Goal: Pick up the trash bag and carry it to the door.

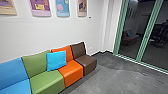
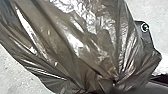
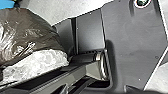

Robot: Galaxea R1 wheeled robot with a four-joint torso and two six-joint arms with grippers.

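No readable text, label, brand, number or sign is being shown. On the wall [image 1: 27, 32], posters are being displayed, and on the purple one [image 1: 35, 12] a small yellow patch [image 1: 39, 6] is being borne; whatever is being printed there is being kept too small to be read.
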